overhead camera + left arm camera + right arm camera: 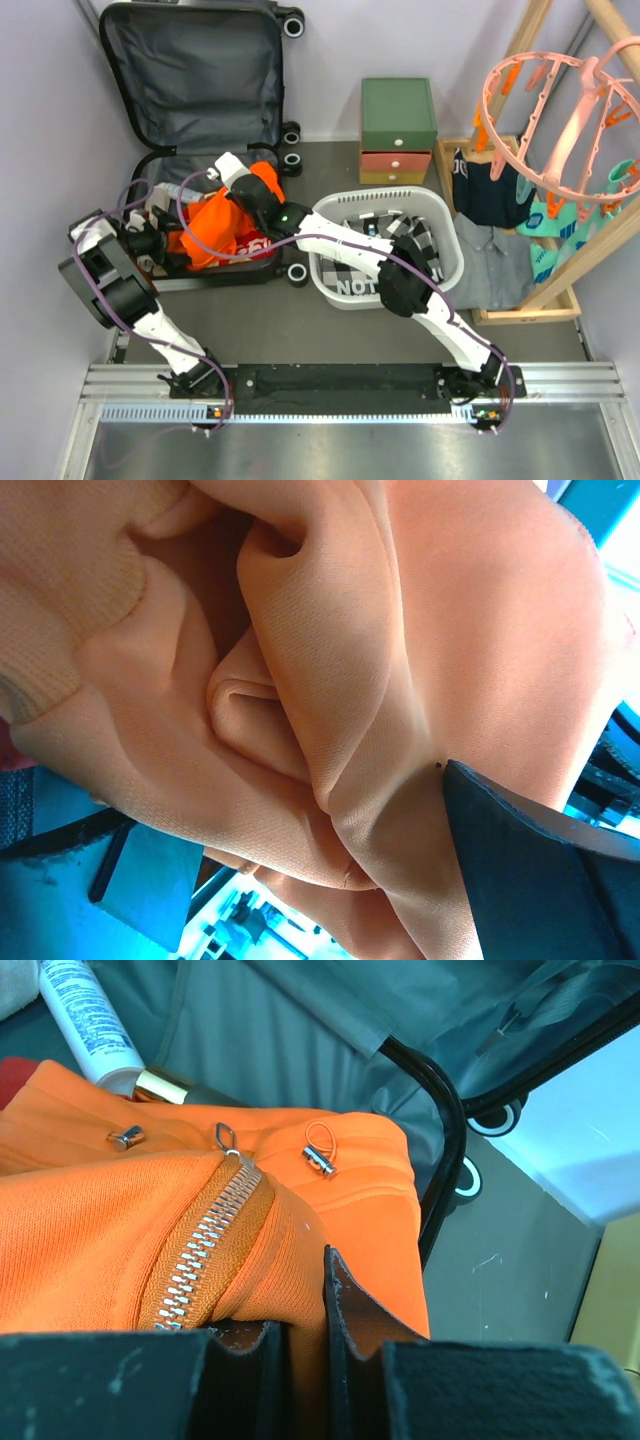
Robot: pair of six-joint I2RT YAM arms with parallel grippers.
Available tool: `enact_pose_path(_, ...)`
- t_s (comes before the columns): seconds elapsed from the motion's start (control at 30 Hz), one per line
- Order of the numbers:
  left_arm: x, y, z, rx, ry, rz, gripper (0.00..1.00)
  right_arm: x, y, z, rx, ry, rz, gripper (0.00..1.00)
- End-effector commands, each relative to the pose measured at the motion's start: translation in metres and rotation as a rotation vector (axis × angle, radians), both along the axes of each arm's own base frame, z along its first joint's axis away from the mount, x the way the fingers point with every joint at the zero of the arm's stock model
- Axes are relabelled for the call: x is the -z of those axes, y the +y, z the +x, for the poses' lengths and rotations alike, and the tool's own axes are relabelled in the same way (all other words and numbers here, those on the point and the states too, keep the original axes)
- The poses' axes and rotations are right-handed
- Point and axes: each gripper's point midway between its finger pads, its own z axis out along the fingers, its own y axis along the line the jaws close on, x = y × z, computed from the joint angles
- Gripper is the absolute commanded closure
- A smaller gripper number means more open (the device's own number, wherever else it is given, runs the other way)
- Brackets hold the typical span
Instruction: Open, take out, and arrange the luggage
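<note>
Two arms at the open luggage, one pinching orange cloth

From overhead you see the luggage [190, 70] at the far left of the grey desk [330, 330], split open. The lid half lies farther off with its dark grey lining facing up, and the near half is heaped with an orange zip jacket [215, 225]. All four wheels [293, 25] sit along its right side, so each shell's long axis runs left to right, wheel end toward the white laundry basket [400, 193].

Only your right wrist view shows the grip. The right jaws are almost closed, with a fold of the jacket pinched between them beside the silver zipper [205, 1245]. That view also picks out a white tube [85, 1015] and a gold-collared bottle [160, 1085] lying against the jacket, details lost from overhead.

Your left wrist view is filled with the same cloth. One dark finger [530, 870] shows at lower right, its partner at lower left. The left jaws stand wide apart, fabric bulging against that finger, with no pinch to see.

Pale walls close in the desk on the left and far sides. The basket holds checked cloth [380, 225]. Near it stand a green-and-orange drawer box [398, 130] and a wooden rack [590, 255] carrying a pink peg hanger [575, 125].
</note>
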Motion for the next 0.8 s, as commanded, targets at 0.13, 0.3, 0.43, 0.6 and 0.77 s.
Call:
enact_pose_path(0.13,-0.030,0.002,0.018,0.006,-0.110,-0.045,0.01,-0.073,-0.022,0.010,0.105,-0.130,0.114,1.00)
enact_pose_path(0.3,-0.037,0.032,0.011,0.046,-0.093,0.051,0.01,-0.070,-0.024,0.011,0.110,-0.144,0.079,1.00)
enact_pose_path(0.43,-0.071,0.053,0.014,-0.006,-0.165,0.116,0.01,-0.068,-0.024,0.010,0.109,-0.139,0.072,1.00)
enact_pose_path(0.6,-0.092,0.037,-0.002,0.061,-0.227,0.132,0.01,-0.067,-0.025,0.011,0.110,-0.138,0.066,1.00)
enact_pose_path(0.77,-0.107,0.005,-0.008,0.159,-0.362,0.167,0.01,-0.064,-0.023,0.009,0.104,-0.138,0.057,1.00)
